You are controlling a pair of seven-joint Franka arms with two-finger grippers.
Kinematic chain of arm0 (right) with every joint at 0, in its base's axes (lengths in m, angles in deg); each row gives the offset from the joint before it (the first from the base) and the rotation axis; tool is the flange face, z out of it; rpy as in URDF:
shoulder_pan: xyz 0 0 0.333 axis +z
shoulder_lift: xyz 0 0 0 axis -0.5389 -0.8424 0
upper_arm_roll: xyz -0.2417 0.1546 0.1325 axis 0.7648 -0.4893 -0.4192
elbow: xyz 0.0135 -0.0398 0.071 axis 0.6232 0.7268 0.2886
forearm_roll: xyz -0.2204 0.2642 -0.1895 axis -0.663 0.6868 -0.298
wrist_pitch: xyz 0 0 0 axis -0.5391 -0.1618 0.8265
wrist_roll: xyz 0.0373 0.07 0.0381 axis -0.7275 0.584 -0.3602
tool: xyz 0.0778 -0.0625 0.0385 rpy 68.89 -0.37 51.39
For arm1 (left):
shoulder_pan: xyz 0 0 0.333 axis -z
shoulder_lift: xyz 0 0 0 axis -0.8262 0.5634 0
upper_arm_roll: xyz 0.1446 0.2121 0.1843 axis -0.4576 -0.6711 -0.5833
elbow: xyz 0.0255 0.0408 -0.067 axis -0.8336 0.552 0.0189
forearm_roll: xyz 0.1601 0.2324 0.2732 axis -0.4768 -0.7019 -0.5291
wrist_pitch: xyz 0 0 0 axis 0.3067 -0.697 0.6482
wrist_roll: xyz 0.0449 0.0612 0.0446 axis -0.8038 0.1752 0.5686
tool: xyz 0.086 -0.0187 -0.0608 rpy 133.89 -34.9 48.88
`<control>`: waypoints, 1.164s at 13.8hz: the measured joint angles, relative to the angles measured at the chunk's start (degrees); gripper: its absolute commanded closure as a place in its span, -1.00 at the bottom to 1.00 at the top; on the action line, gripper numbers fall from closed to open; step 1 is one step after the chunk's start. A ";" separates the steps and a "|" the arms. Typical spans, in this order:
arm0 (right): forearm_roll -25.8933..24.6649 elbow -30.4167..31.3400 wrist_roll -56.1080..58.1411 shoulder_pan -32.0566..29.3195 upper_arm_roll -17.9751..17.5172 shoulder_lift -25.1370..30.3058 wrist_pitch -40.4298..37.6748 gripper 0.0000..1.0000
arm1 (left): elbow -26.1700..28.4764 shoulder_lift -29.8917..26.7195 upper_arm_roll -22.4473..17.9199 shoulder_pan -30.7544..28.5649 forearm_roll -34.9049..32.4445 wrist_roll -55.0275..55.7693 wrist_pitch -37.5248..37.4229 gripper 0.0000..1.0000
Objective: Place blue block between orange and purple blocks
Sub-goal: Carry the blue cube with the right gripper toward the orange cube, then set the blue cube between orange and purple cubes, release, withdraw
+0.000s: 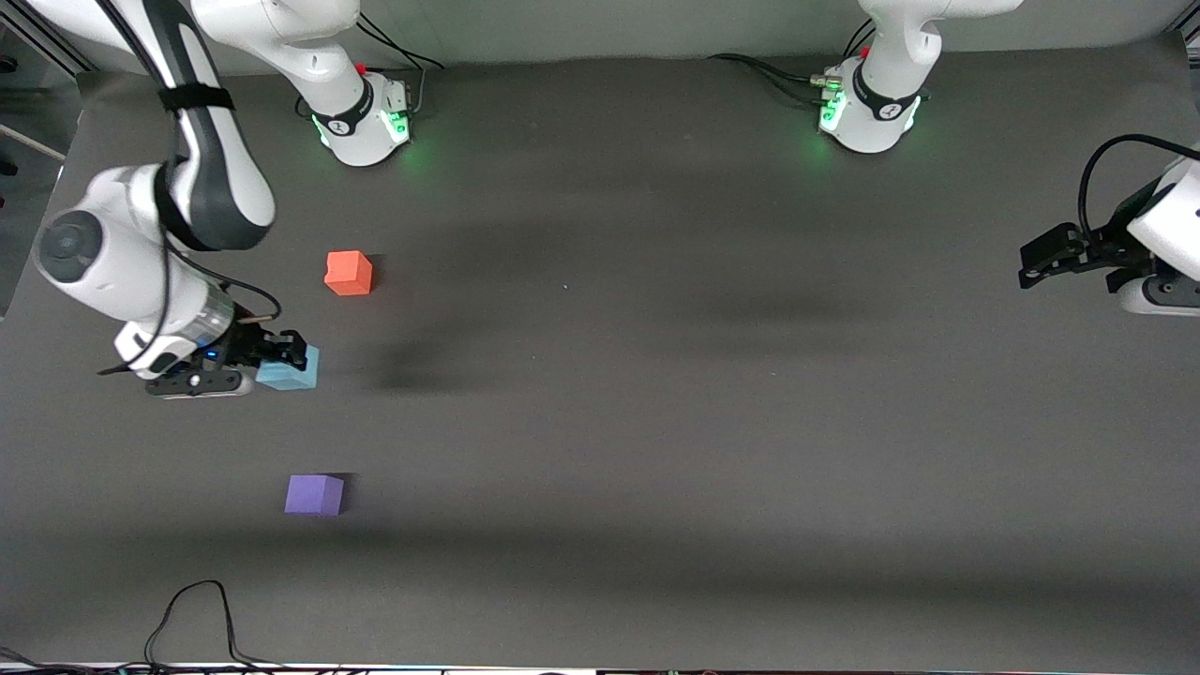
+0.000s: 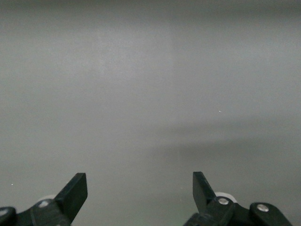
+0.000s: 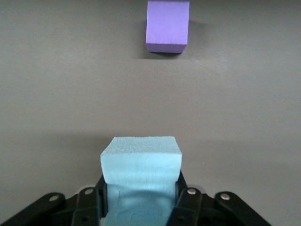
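The blue block [image 1: 291, 370] is gripped by my right gripper [image 1: 281, 361], which is shut on it at the right arm's end of the table; the foam looks squeezed between the fingers [image 3: 186, 200]. In the right wrist view the blue block [image 3: 141, 165] fills the space between the jaws, with the purple block [image 3: 167, 26] ahead of it. The orange block [image 1: 349, 273] lies farther from the front camera than the blue block, the purple block [image 1: 315, 494] nearer. My left gripper [image 1: 1050, 258] waits open at the left arm's end, with only bare mat before it [image 2: 140, 188].
The dark mat [image 1: 656, 375] covers the whole table. Both arm bases [image 1: 366, 117] stand along the edge farthest from the front camera. A black cable [image 1: 192, 619] loops at the table's nearest edge.
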 measured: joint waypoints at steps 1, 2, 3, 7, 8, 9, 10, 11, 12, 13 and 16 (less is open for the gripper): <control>0.00 2.70 0.00 0.21 -0.06 -1.71 4.63 0.50 | 0.00 0.05 0.00 0.00 0.00 0.00 0.06 -1.00; 0.00 3.95 0.00 0.30 -0.08 -3.47 7.31 0.50 | 0.00 0.07 0.00 0.00 0.01 0.00 0.12 -1.00; 0.01 4.53 0.00 0.32 -0.08 -5.71 9.79 0.50 | 0.01 0.09 0.00 0.00 0.01 0.00 0.24 -1.00; 0.01 4.48 0.00 0.43 -0.10 -10.86 13.38 0.49 | 0.02 0.13 0.00 0.00 0.01 0.00 0.41 -1.00; 0.01 4.48 0.00 0.49 -0.11 -11.02 13.86 0.45 | 0.02 0.15 0.00 0.00 0.02 0.00 0.41 -1.00; 0.01 4.48 0.00 0.51 -0.11 -11.08 14.16 0.42 | 0.02 0.16 0.00 0.00 0.02 0.00 0.43 -1.00; 0.01 4.49 0.00 0.52 -0.11 -11.20 14.23 0.41 | 0.02 0.16 0.00 0.00 0.02 0.00 0.46 -1.00; 0.01 4.49 0.00 0.52 -0.11 -11.40 14.30 0.41 | 0.02 0.17 0.00 0.00 0.02 0.00 0.47 -1.00; 0.01 4.50 0.00 0.52 -0.11 -11.65 14.55 0.41 | 0.02 0.19 0.00 0.00 0.02 0.00 0.50 -1.00; 0.01 4.52 0.00 0.52 -0.11 -12.05 15.13 0.32 | 0.02 0.22 0.00 0.00 0.02 0.00 0.66 -1.00; 0.01 4.64 0.00 0.52 -0.11 -13.15 16.34 -1.00 | 0.03 0.30 0.00 0.00 0.02 0.00 0.91 -1.00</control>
